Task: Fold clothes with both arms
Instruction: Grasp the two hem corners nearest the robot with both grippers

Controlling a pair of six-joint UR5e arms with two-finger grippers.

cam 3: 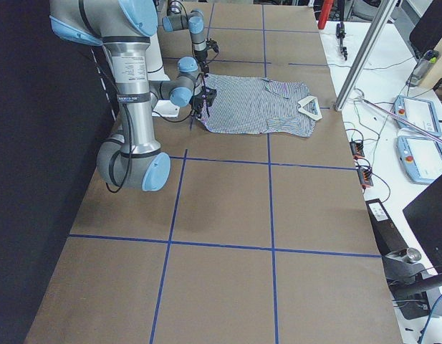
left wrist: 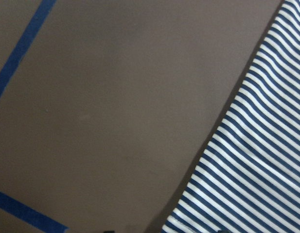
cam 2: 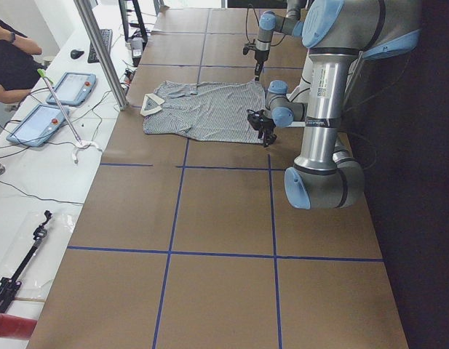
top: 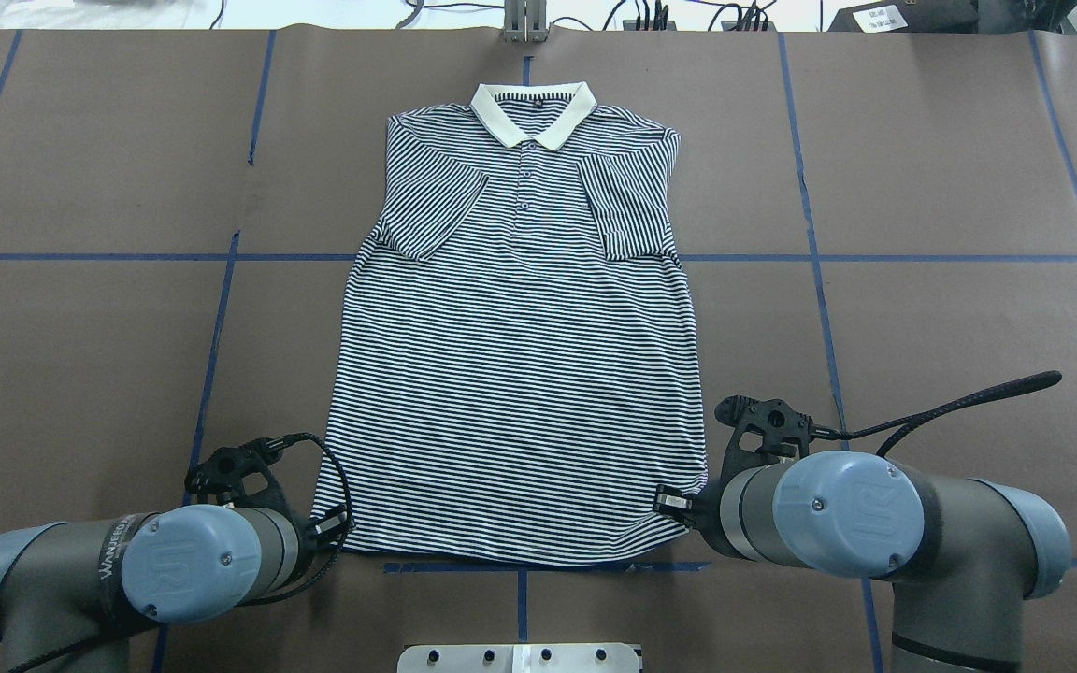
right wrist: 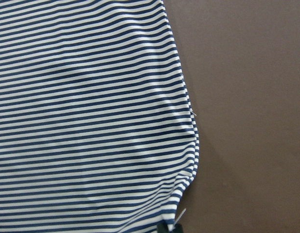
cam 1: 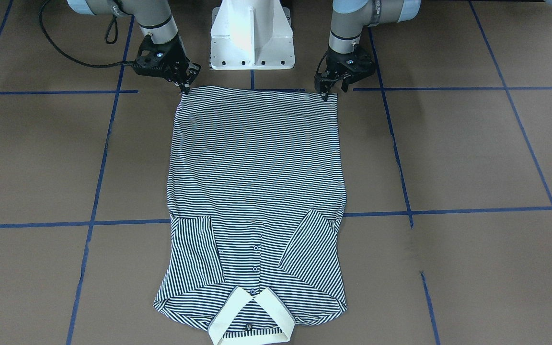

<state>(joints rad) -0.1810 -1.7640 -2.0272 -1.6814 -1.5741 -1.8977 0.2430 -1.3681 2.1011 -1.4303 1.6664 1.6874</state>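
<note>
Striped polo shirt (top: 520, 374) flat on the table (top: 80, 327), face up. Its hem runs between the two grippers and its body stretches away from them. Cream collar (top: 532, 112) at the end farthest from both grippers. Both sleeves (top: 431, 210) folded inward over the chest, well apart from the grippers. Left gripper (cam 1: 333, 92) is down at its hem corner, jaws wide open and closing, one fingertip (cam 1: 324, 96) touching the corner. Right gripper (cam 1: 187, 85) tip touches the other hem corner; it is pinching cloth. Left hem corner lies flat, right one slightly lifted. Blue tape line (top: 520, 566) just behind the hem, between the grippers. White pedestal (cam 1: 252, 38) behind and between both grippers.
</note>
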